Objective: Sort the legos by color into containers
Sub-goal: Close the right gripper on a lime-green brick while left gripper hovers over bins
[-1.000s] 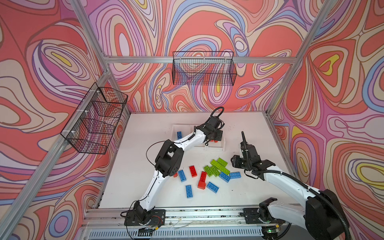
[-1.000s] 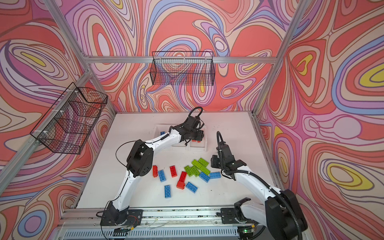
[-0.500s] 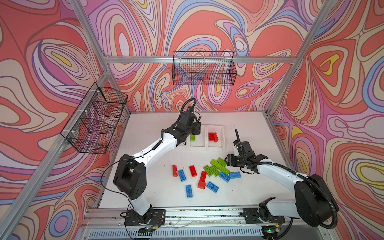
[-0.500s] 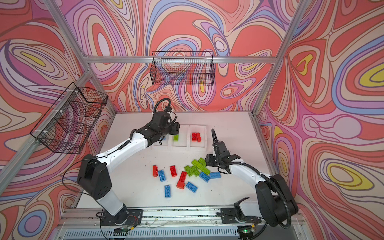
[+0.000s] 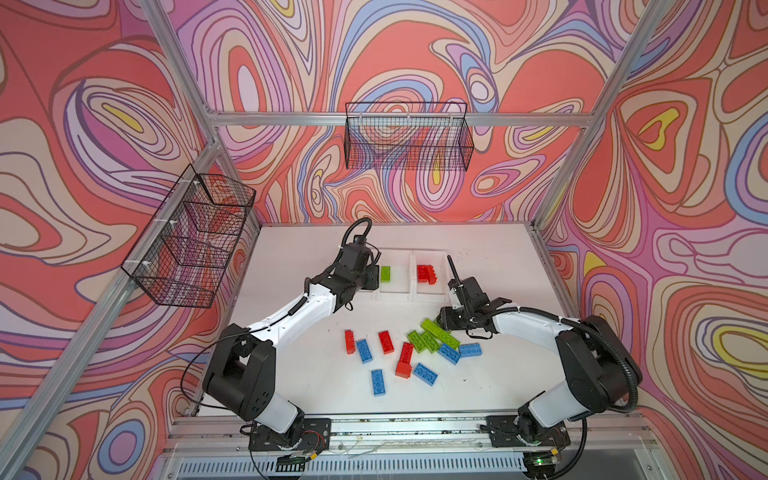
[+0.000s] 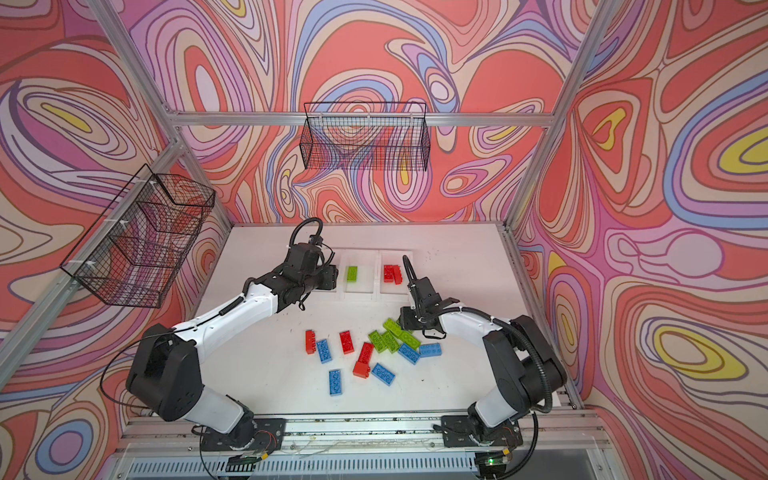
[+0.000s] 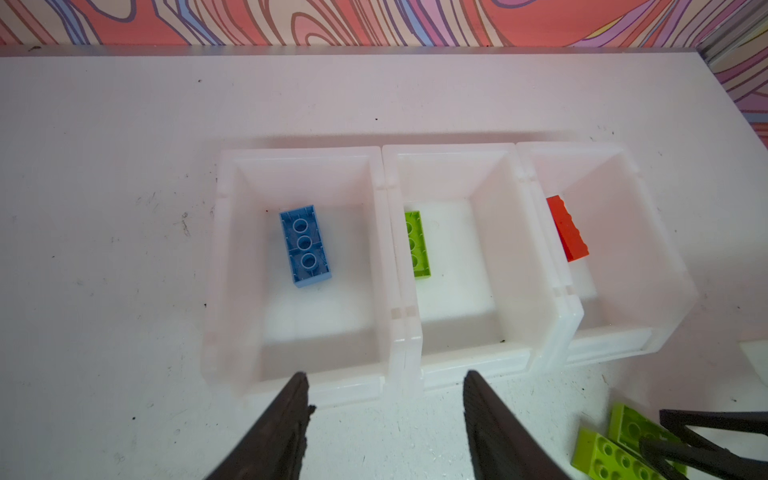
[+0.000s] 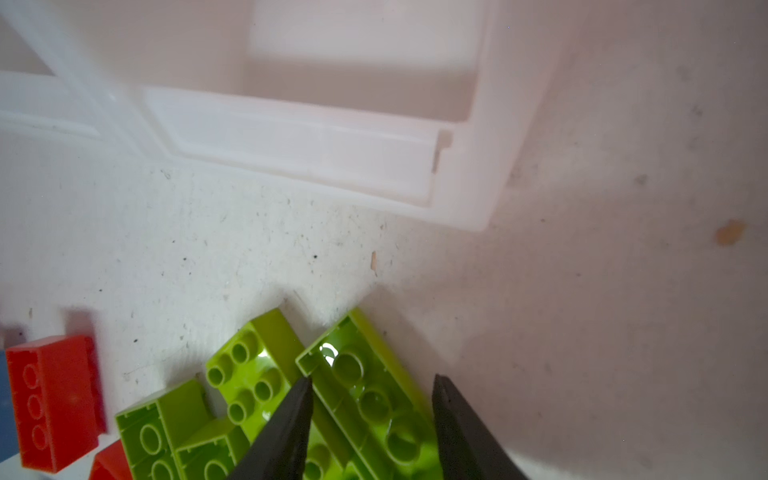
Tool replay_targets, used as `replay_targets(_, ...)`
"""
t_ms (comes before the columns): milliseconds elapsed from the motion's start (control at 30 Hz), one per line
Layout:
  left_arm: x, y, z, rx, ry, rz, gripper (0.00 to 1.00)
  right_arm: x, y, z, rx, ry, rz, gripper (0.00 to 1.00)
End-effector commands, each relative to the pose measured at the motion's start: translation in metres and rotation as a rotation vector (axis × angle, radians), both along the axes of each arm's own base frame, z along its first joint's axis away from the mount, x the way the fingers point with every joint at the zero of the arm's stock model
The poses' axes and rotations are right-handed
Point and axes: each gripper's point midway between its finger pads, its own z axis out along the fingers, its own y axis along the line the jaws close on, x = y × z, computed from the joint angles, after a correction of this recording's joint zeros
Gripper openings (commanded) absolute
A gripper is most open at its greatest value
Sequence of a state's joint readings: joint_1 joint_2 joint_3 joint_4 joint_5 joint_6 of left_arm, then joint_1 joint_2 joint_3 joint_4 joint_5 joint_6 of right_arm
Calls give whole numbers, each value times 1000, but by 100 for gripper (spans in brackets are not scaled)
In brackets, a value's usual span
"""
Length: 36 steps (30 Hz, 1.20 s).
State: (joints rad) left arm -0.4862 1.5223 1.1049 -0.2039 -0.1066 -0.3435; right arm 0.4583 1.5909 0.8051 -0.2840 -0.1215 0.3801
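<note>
Your left gripper (image 7: 384, 399) hangs above the worktop (image 5: 324, 395) with its jaws spread and nothing between them. It is over the near rim of the left bin (image 7: 232, 257), by the wall that bin shares with the middle bin (image 7: 490, 232). The three white bins stand joined in a row toward the worktop's far edge, about midway along it. In the left bin a blue brick (image 7: 305, 245) lies hollow side up on the floor, ahead of your left jaws and well apart from them. The middle bin holds a lone green brick (image 7: 417, 245), close to the wall on the left bin's side. The right bin (image 7: 648, 249) holds red bricks (image 5: 427, 274); two show in both top views.

Between the bins and the near edge, the loose bricks (image 5: 386, 342) lie scattered over the middle of the worktop. At their left end a red one stands on its side, just beside a blue one. At their right end is a green cluster (image 5: 430, 338) with a pair of blue bricks (image 5: 469, 350) against its near side.

Your right gripper (image 8: 372, 380) is down at the far right end of that cluster. Its jaws stand on either side of an upturned green brick (image 8: 357, 365), which lies hollow side up, tilted on its neighbours. Both jaws sit close against its long sides, but you cannot tell whether they are pinching it.
</note>
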Motion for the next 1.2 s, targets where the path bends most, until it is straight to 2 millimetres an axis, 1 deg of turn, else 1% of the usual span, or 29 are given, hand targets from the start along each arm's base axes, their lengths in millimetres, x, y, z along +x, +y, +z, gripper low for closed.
replay_targets(0,0,15,9,-8,-31,34,61,9,7,0,12,2,-11,46)
replay_targets(100,-1,20,8,-10,-29,40,60,12,17,3,45,2,-16,42)
replay_targets(233,0,24,10,-10,-30,43,59,15,19,1,39,17,-32,39)
replay_targets(267,0,25,10,-8,-31,43,59,15,20,2,37,16,-31,40)
replay_targets(333,1,26,11,-9,-34,45,59,16,18,2,16,12,-26,45)
replay_targets(400,2,26,11,-11,-35,43,59,14,13,-2,-25,15,-23,46)
replay_targets(533,1,26,10,-17,-30,45,58,13,8,-6,-49,16,-24,41)
replay_targets(767,-2,27,11,-16,-31,47,58,14,4,-12,-65,9,-47,27)
replay_targets(933,-4,30,14,-10,-37,51,57,19,-5,-9,-94,-14,-97,20)
replay_targets(1033,-4,31,14,-10,-40,54,57,21,-14,-5,-105,-27,-144,17)
replay_targets(1100,-5,31,14,-9,-38,55,57,22,-18,0,-91,-36,-160,18)
replay_targets(1167,-5,31,13,-10,-37,56,57,22,-15,6,-67,-55,-134,28)
